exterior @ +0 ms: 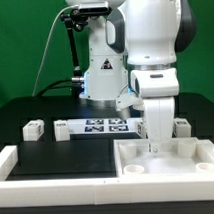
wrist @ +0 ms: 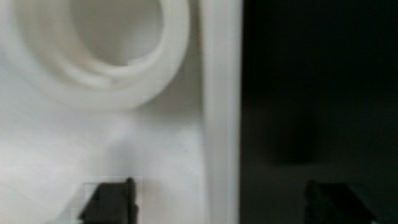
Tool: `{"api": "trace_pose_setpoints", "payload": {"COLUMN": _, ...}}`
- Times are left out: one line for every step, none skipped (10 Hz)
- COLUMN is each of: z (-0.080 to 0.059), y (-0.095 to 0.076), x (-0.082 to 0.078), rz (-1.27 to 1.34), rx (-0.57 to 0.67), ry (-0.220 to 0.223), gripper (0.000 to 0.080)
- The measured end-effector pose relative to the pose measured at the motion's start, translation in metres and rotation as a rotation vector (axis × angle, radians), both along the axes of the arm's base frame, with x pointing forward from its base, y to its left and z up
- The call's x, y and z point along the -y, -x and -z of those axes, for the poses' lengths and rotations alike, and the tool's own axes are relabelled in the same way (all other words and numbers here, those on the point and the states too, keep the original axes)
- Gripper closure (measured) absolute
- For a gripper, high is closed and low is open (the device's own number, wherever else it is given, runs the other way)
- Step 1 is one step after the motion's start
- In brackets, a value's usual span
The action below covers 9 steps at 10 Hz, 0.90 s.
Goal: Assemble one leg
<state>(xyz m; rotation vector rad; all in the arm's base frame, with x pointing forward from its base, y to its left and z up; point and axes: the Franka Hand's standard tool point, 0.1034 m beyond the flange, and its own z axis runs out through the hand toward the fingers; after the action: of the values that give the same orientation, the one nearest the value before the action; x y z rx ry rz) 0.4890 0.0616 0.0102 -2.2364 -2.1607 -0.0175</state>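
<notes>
The large white square panel (exterior: 167, 156) lies flat at the exterior view's front right, with round corner holes. My gripper (exterior: 154, 143) hangs straight down over its back left part, low above it. In the wrist view my gripper (wrist: 219, 202) is open and empty. One dark fingertip (wrist: 111, 200) is over the panel (wrist: 71, 130) and the other is over the black table, with the panel's edge between them. A corner hole (wrist: 111, 35) shows ahead. One leg (exterior: 34, 128), a small white block, stands far left on the table. Another leg (exterior: 62, 130) stands beside the marker board.
The marker board (exterior: 104, 124) lies at mid table, behind the panel. Another small white part (exterior: 183, 124) sits behind the panel on the right. A raised white border (exterior: 17, 161) runs along the table's front and left. The robot base (exterior: 102, 70) stands at the back.
</notes>
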Motion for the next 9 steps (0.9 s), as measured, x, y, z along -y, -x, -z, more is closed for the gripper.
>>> {"api": "trace_pose_setpoints", "payload": {"z": 0.0, "y": 0.0, "x": 0.0, "rz": 0.0, "rx": 0.0, "ry": 0.0, "gripper": 0.0185}}
{"api": "trace_pose_setpoints", "payload": {"z": 0.0, "y": 0.0, "x": 0.0, "rz": 0.0, "rx": 0.0, "ry": 0.0, "gripper": 0.016}}
{"api": "trace_pose_setpoints", "payload": {"z": 0.0, "y": 0.0, "x": 0.0, "rz": 0.001, "rx": 0.0, "ry": 0.0, "gripper": 0.0153}}
{"api": "trace_pose_setpoints", "payload": {"z": 0.0, "y": 0.0, "x": 0.0, "rz": 0.001, "rx": -0.001, "ry": 0.0, "gripper": 0.0153}}
{"api": "trace_pose_setpoints", "payload": {"z": 0.0, "y": 0.0, "x": 0.0, "rz": 0.001, "rx": -0.001, "ry": 0.0, "gripper": 0.0153}}
{"api": "trace_pose_setpoints", "payload": {"z": -0.002, "y": 0.0, "x": -0.001, "rz": 0.016, "rx": 0.001, "ry": 0.0, "gripper": 0.015}}
{"api": "trace_pose_setpoints", "payload": {"z": -0.013, "y": 0.002, "x": -0.006, "rz": 0.049, "rx": 0.014, "ry": 0.003, "gripper": 0.015}}
{"api": "trace_pose_setpoints", "payload": {"z": -0.026, "y": 0.006, "x": -0.013, "rz": 0.08, "rx": 0.027, "ry": 0.007, "gripper": 0.015}}
{"api": "trace_pose_setpoints", "payload": {"z": -0.038, "y": 0.01, "x": -0.021, "rz": 0.114, "rx": 0.039, "ry": 0.011, "gripper": 0.015}}
